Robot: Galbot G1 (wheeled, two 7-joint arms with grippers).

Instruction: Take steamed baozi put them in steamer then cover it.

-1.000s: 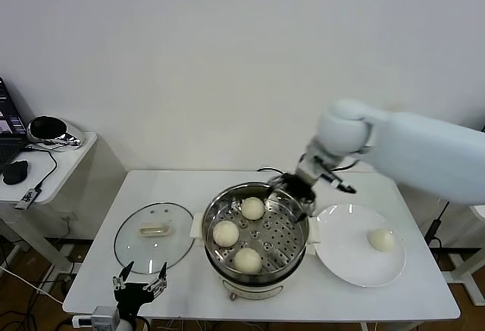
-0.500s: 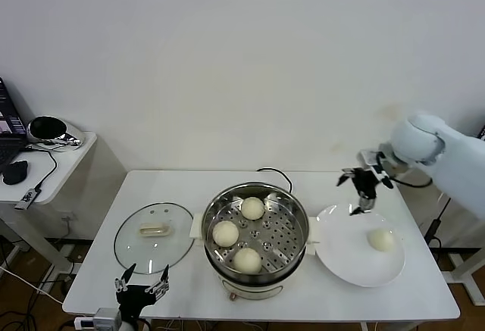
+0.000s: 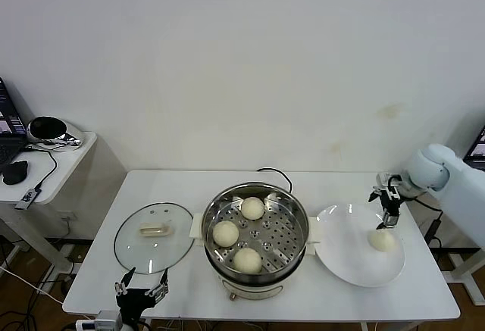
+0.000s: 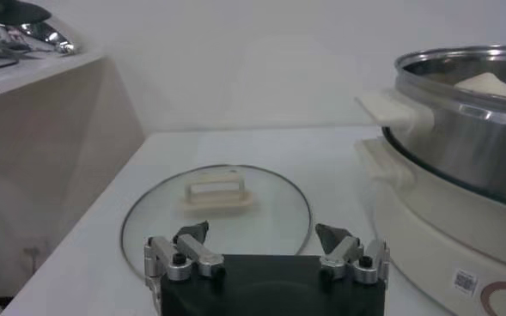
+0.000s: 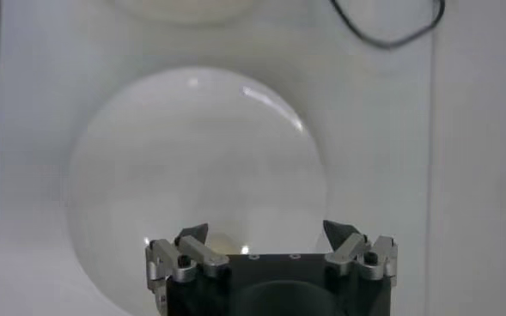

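- Head view: three smooth cream-white dome-shaped steamed baozi point(image 3: 248, 259) sit on the perforated tray inside the large shiny stainless-steel steamer pot point(image 3: 255, 238); the fourth cream-white bun point(image 3: 382, 240) lies on the flat round white plate point(image 3: 341, 255), toward the plate's right side.
- Right tool point(image 3: 389, 204) hovers above the plate just behind that last bun, fingers spread wide, holding nothing. Right wrist view agrees: both fingertips point(image 5: 191, 234) apart, the bun partly hidden under the tool body.
- Left tool point(image 3: 141, 284) sits parked at the worktop's point(image 3: 409, 301) near-left edge, open and empty, just in front of the round clear glass cover point(image 3: 154, 236).
- Risk 1: the bun is smooth and round on a slick plate; an off-centre close would likely squirt it sideways, possibly off the plate's right rim.
- Risk 2: squeezing too hard dents soft dough; too light and it may drop on the carry across the steamer's rim.
- Risk 3: the only free spot on the tray is the right half, beside the other three; a low approach could clip the pot's rim or the right side handle.
- Risk 4: the black cord point(image 3: 271, 171) lies behind the pot, near any arm sweep.
- Orientation: the cover lies flat, well left of the pot, its cream-white oblong handle point(image 3: 154, 229) facing up; the handle's long axis runs roughly left-right in head view, so the left tool's jaws would need to close across its short side.
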